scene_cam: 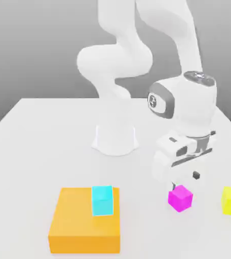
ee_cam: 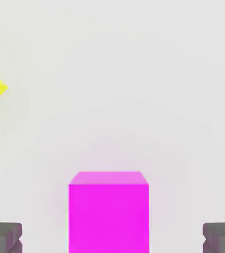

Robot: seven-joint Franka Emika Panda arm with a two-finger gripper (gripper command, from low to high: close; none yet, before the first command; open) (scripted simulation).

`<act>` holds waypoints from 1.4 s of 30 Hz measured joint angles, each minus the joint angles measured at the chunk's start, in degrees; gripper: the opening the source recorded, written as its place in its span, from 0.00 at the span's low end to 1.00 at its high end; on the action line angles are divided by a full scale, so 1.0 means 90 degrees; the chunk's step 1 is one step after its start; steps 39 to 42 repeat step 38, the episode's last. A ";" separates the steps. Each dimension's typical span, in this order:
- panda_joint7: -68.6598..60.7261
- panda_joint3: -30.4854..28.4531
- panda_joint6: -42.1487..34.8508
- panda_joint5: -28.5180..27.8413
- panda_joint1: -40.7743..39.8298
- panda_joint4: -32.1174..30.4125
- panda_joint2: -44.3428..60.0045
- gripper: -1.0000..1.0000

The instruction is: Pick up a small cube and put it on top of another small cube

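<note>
At about four o'clock on the table (scene_cam: 36, 131), my claw (scene_cam: 184, 178) hangs spread wide just over the magenta cube (scene_cam: 181, 198), nothing gripped yet, so grasp, lift and stacking all remain.

Exterior view: we look down from the front, fairly near, facing the arm's base.
Hand view: we look close down at the white counter (ee_cam: 134, 74).
Shared: small magenta cube (scene_cam: 180, 198) (ee_cam: 108, 212).

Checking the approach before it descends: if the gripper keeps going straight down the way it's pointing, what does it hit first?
Most likely the magenta cube. It sits centred between the open gripper's fingers, so they would pass either side of it, then meet the table. How far above the cube it hangs is unclear.
</note>
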 joint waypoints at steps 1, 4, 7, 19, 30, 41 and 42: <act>0.0136 -0.0187 0.0178 -0.0183 0.0143 0.0045 0.0230 0.50; 0.0341 -0.0738 0.0651 -0.0446 0.0633 0.0157 0.0810 0.00; 0.0346 -0.0738 0.0652 -0.0451 0.0631 0.0157 0.0810 0.00; -0.0602 -0.0077 -0.0778 0.0716 -0.0201 -0.0101 -0.0886 0.00; -0.1563 -0.1627 -0.2696 0.0857 -0.1924 0.0510 -0.2198 0.00; -0.1620 -0.1670 -0.2003 0.0915 -0.1932 0.0416 -0.1598 1.00; -0.1620 -0.1670 -0.2003 0.0915 -0.1932 0.0416 -0.1598 1.00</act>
